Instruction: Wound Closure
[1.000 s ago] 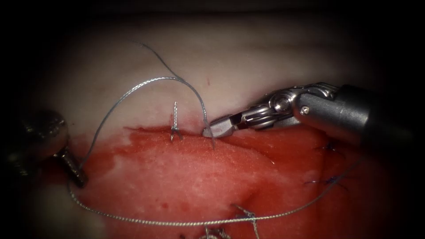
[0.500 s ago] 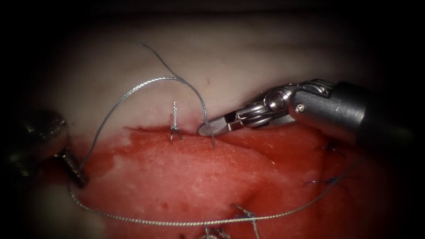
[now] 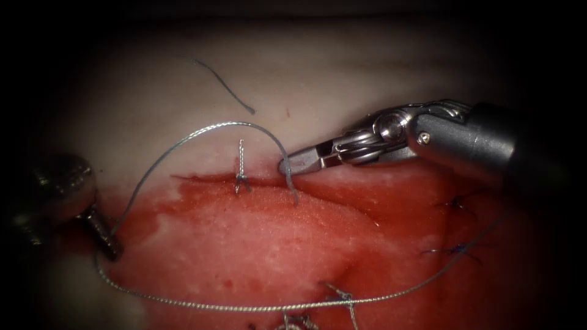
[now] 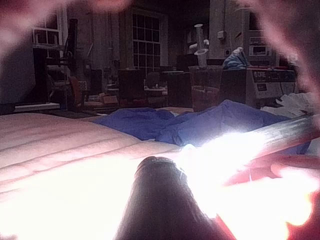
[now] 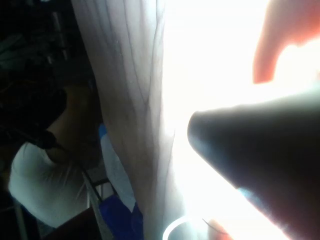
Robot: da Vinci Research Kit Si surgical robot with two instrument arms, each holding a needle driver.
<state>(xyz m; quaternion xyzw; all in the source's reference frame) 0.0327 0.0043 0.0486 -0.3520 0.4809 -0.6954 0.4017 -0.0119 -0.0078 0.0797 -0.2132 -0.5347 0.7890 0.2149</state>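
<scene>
Right hand (image 3: 287, 165) comes in from the right, tip right at the upper edge of the cut (image 3: 202, 178). It is behind the thread (image 3: 183, 135) just above where the thread goes into the tissue (image 3: 342, 79).

From the tissue the thread arches up and left, then drops to the left hand (image 3: 109, 243) low on the left side. That hand looks clamped on the thread. Its tip is dark, so I'm less sure there. From there the thread runs in a long slack curve along the bottom and up toward the right.

Against 0.5 s ago, the right tip is slightly higher and the arch sits lower. The arch is now clear of a thin loose strand (image 3: 223, 85) lying on the pale tissue above.

A short cut end (image 3: 241, 164) stands upright from a stitch just left of the right hand. Red fluid (image 3: 244, 244) covers the lower tissue. Dark stitches (image 3: 455, 249) sit far right, and another knot (image 3: 342, 297) is near the bottom curve.
</scene>
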